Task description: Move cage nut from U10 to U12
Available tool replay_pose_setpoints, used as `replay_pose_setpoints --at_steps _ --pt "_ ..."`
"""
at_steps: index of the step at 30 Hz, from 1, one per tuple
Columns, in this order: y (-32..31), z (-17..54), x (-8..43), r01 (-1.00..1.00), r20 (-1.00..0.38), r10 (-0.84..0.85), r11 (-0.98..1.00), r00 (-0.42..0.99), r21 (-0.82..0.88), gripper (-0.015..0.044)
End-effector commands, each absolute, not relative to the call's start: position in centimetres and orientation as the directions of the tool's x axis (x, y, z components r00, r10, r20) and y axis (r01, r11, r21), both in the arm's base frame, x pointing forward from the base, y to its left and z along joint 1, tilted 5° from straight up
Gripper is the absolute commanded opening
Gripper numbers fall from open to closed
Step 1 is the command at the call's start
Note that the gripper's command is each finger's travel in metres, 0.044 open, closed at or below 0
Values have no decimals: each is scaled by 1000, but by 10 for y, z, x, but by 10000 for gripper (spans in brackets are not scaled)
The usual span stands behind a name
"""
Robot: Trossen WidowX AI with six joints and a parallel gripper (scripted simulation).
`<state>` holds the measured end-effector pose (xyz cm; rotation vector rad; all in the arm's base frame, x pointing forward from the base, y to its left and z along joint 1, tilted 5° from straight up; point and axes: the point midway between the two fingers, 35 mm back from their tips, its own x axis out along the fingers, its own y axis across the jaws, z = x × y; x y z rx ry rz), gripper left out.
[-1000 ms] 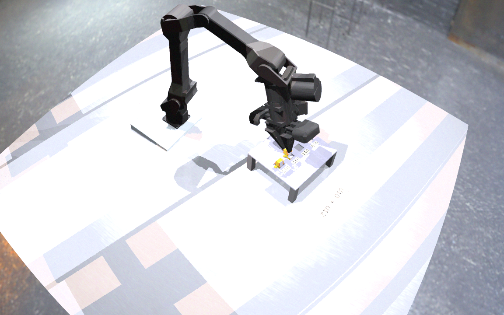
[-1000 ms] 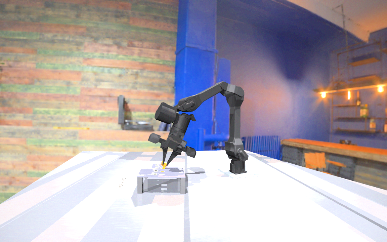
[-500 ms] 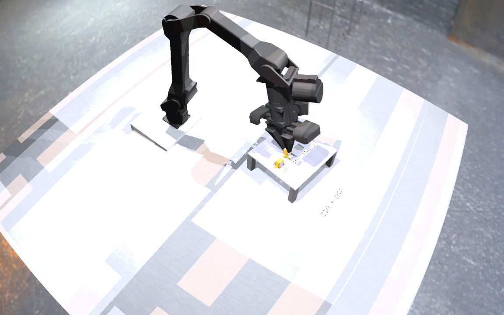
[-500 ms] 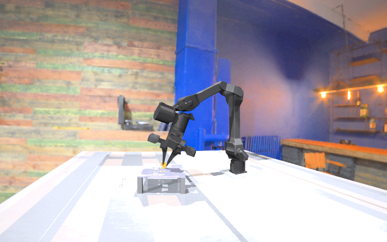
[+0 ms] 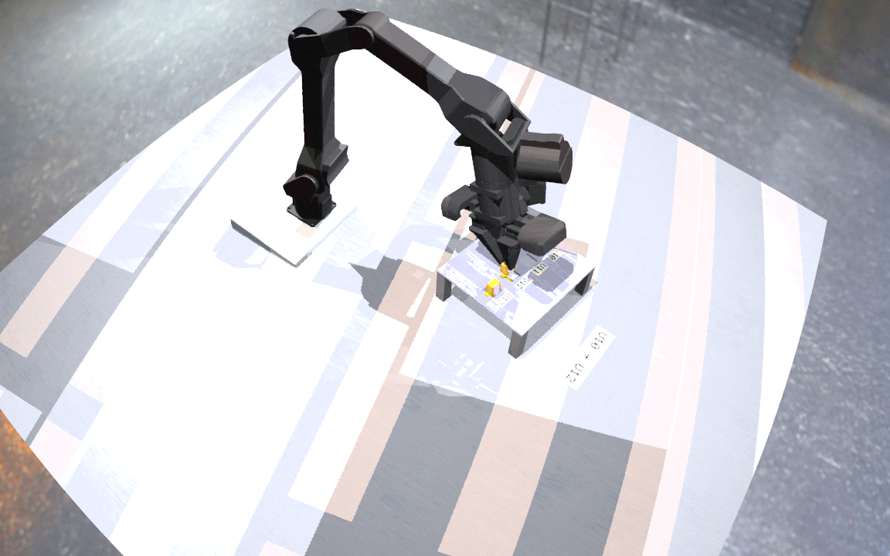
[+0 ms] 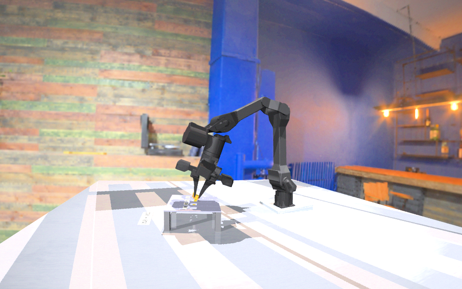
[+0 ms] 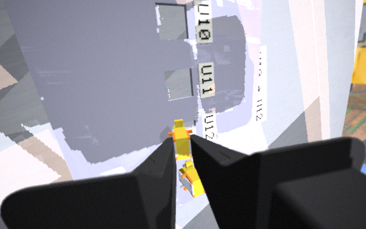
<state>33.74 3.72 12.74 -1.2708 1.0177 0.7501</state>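
Note:
My gripper point(image 5: 509, 266) point(image 6: 196, 197) point(image 7: 182, 140) is shut on a yellow cage nut with orange spring wings. The held cage nut point(image 5: 505, 273) point(image 6: 195, 198) point(image 7: 182, 143) is at hole U12, in line with the U12 label point(image 7: 209, 127). An edge of the hole shows beyond the nut in the wrist view. Whether the nut is square, and how its wings stand under the plate, is hidden. The other nut point(image 5: 491, 287) point(image 7: 193, 182) sits at the neighbouring hole, close to the fingers. Holes U10 point(image 7: 172, 22) and U11 point(image 7: 179, 84) are empty.
The rail plate point(image 5: 524, 319) point(image 7: 107, 95) stands on short legs. A printed card reading U10 to U12 point(image 5: 588, 357) point(image 6: 145, 217) point(image 7: 260, 95) lies on the table beside it. The arm's base plate point(image 5: 261, 239) is farther off.

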Motion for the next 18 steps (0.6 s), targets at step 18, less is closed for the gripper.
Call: replay_pose_setpoints --at_steps 18 --pt "38 129 340 -910 -926 -74 173 370 -378 31"
